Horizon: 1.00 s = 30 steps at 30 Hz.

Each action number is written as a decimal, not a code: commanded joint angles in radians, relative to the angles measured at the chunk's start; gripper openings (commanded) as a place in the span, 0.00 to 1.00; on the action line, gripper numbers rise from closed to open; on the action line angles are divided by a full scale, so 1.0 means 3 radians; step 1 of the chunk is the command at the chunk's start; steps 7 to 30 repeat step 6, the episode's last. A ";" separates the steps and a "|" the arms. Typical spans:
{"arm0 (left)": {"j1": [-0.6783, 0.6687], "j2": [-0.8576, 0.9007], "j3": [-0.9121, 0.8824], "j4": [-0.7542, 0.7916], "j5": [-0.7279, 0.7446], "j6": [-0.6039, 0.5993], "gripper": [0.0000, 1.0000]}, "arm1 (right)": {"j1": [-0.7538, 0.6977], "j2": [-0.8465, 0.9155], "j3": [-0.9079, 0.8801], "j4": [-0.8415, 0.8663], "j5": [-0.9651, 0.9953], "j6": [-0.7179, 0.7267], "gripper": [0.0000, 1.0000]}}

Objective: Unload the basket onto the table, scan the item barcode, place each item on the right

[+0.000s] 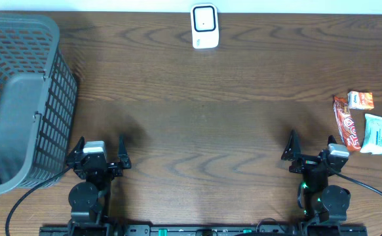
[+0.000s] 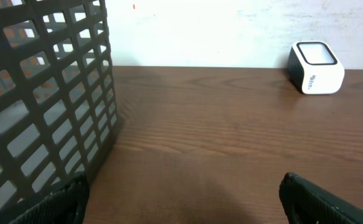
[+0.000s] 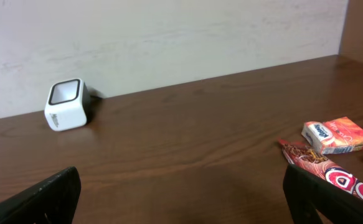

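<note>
The white barcode scanner [image 1: 204, 26] stands at the table's far edge, window facing up; it also shows in the left wrist view [image 2: 316, 67] and the right wrist view [image 3: 66, 104]. Three items lie at the right: a red snack bar [image 1: 346, 122] [image 3: 324, 171], a small orange box [image 1: 360, 99] [image 3: 338, 135] and a white-and-teal pack [image 1: 377, 134]. My right gripper [image 1: 310, 147] [image 3: 181, 193] is open and holds nothing, just left of the snack bar. My left gripper [image 1: 101, 145] [image 2: 181, 199] is open and holds nothing, near the front left.
A large dark grey mesh basket [image 1: 20, 98] [image 2: 38, 93] fills the left end of the table, close beside my left gripper. A white wall runs behind the scanner. Bare wooden tabletop [image 1: 204, 131] lies between the two arms.
</note>
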 commanded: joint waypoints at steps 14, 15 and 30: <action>0.0024 -0.0020 -0.0102 -0.0027 0.0033 0.0057 0.98 | 0.0028 -0.0018 -0.0005 -0.0013 -0.0004 -0.0048 0.99; 0.0024 -0.0020 -0.0102 -0.0027 0.0033 0.0057 0.98 | 0.0028 -0.0018 -0.0005 -0.0013 -0.0004 -0.0048 0.99; 0.0024 -0.0020 -0.0102 -0.0027 0.0033 0.0057 0.98 | 0.0028 -0.0018 -0.0005 -0.0013 -0.0004 -0.0048 0.99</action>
